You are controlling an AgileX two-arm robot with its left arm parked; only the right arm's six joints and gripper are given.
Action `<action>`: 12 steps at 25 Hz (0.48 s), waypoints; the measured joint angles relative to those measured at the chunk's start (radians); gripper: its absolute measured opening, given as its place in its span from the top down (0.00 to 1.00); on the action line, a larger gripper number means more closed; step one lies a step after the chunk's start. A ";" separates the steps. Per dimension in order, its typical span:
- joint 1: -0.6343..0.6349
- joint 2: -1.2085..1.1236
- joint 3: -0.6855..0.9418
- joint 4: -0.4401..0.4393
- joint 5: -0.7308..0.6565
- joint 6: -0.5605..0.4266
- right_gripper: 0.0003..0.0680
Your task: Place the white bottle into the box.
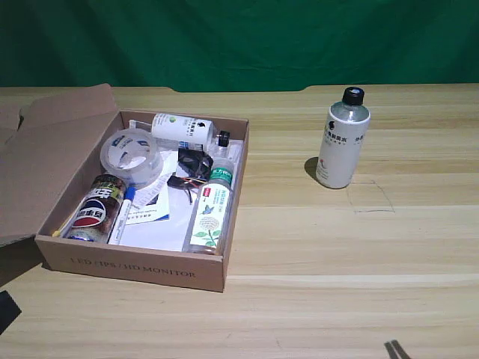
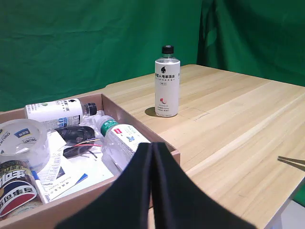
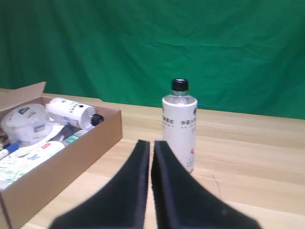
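- The white bottle (image 1: pixel 343 139) stood upright on the wooden table (image 1: pixel 359 284), out in the open on the exterior view's right, black cap on, well apart from the box (image 1: pixel 135 265).
- Loads of bare tabletop between the bottle and the box's near wall in that view, and more bare wood in front of and behind the bottle. Nothing touched it.
- The box sat on the exterior view's left with its big flap (image 1: pixel 45 164) folded outward, top fully open.
- Inside was pretty packed: a similar white bottle (image 1: pixel 183 131) lay on its side along the far wall, a tape roll (image 1: pixel 131 157) next to it, a Pepsi can (image 1: pixel 96 209) lying in the near corner beside a blue-capped marker (image 1: pixel 123 209), and a clear green-capped bottle (image 1: pixel 211 213) lying along the wall closest to the standing bottle. Some papers and a dark tangle with wires in the middle, couldn't really make out what that was.
- Free floor in the box looked limited to the paper-covered patch in the middle.
- The right gripper (image 3: pixel 151 145) had its two black fingers pressed almost together, just a thin slit between them, nothing held. It pointed toward the white bottle (image 3: pixel 179 129), which stood well past the fingertips and not touching as far as I could tell.
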 joint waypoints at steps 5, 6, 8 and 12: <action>0.000 0.000 -0.069 0.064 -0.107 0.000 1.00; 0.000 0.000 -0.093 0.063 -0.121 0.000 1.00; 0.000 0.000 -0.136 0.026 -0.136 0.003 1.00; 0.000 0.051 -0.162 -0.007 -0.149 0.043 0.99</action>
